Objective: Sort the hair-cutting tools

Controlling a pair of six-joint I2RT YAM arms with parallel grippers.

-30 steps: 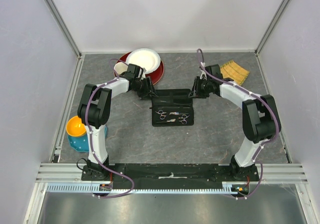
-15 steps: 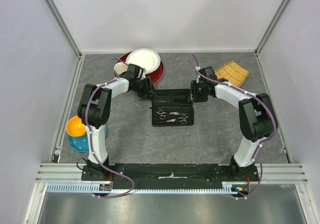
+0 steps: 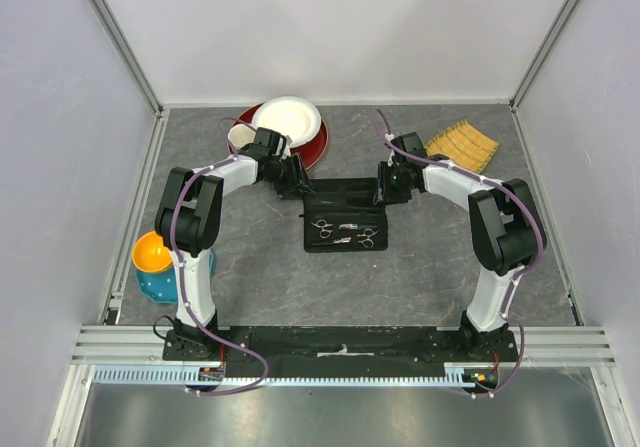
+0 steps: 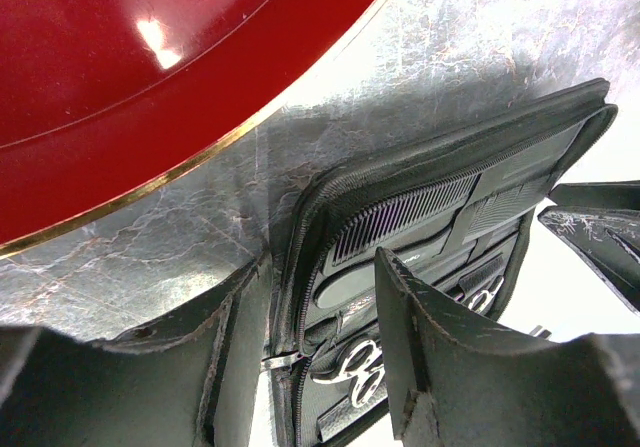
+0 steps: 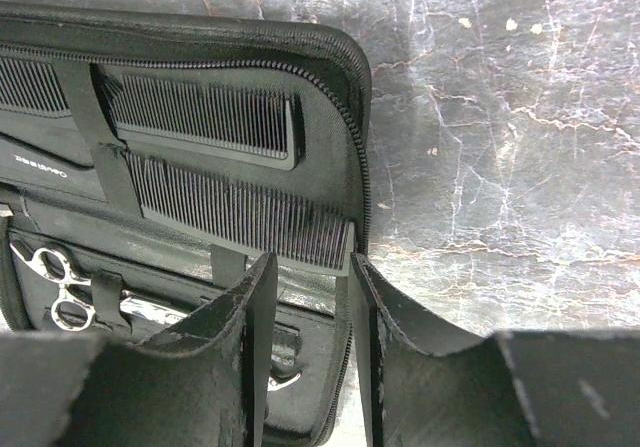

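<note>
A black zip case (image 3: 345,189) lies open mid-table, and the hair-cutting tools are inside it. Silver ring-handled scissors (image 3: 322,229) are strapped in its near half, and more scissors (image 3: 368,237) sit beside them. Two black combs (image 5: 200,112) (image 5: 240,212) are tucked in its far half. My left gripper (image 3: 297,183) is at the case's far-left corner, open, its fingers (image 4: 230,357) straddling the zipper edge beside scissor rings (image 4: 350,362). My right gripper (image 3: 384,189) is at the far-right corner, open. Its fingers (image 5: 245,347) straddle the case rim (image 5: 358,117) just below the lower comb's end.
A red plate (image 3: 315,145) carrying a white plate (image 3: 288,122) sits at the back left, close behind my left gripper. A yellow ribbed item (image 3: 462,145) lies at the back right. An orange bowl (image 3: 152,254) on a blue object stands at the left edge.
My right arm has lowered slightly and its gripper has opened a little at the case's far-right corner. The left arm and the case have not visibly moved.
</note>
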